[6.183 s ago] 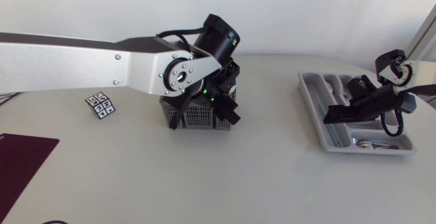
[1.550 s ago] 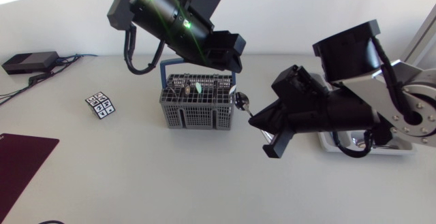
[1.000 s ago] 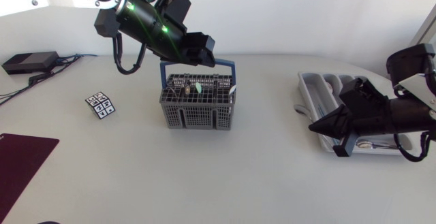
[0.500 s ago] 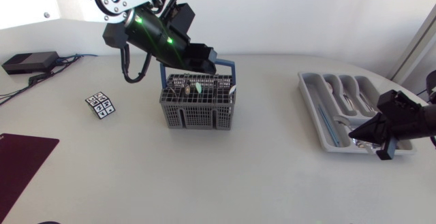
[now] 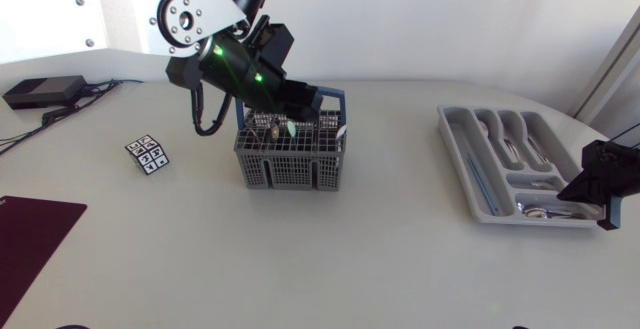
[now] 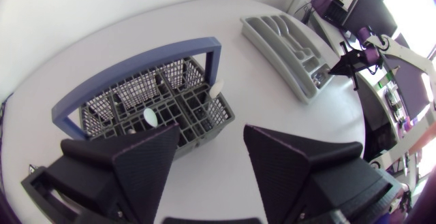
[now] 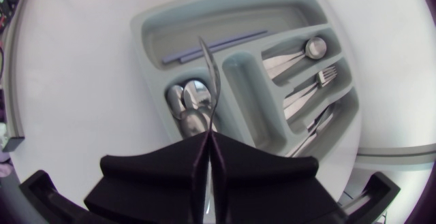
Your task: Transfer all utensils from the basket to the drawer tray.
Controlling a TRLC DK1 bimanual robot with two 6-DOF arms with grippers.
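Observation:
A grey wire basket with a blue handle stands mid-table and holds a few utensils with pale ends. My left gripper hangs just above its back rim. In the left wrist view this gripper is open with nothing between its fingers, and the basket is ahead of it. The grey drawer tray lies at the right. My right gripper is at the tray's near right corner. It is shut on a thin metal spoon, held edge-on above the tray.
The tray's compartments hold small spoons, forks, knives and a blue stick. A patterned marker cube sits left of the basket. A dark red mat lies at the front left, a black box with a cable at the back left.
My right arm has carried the spoon from beside the basket rightward to the tray's near end. My left arm has risen a little above the basket's back rim.

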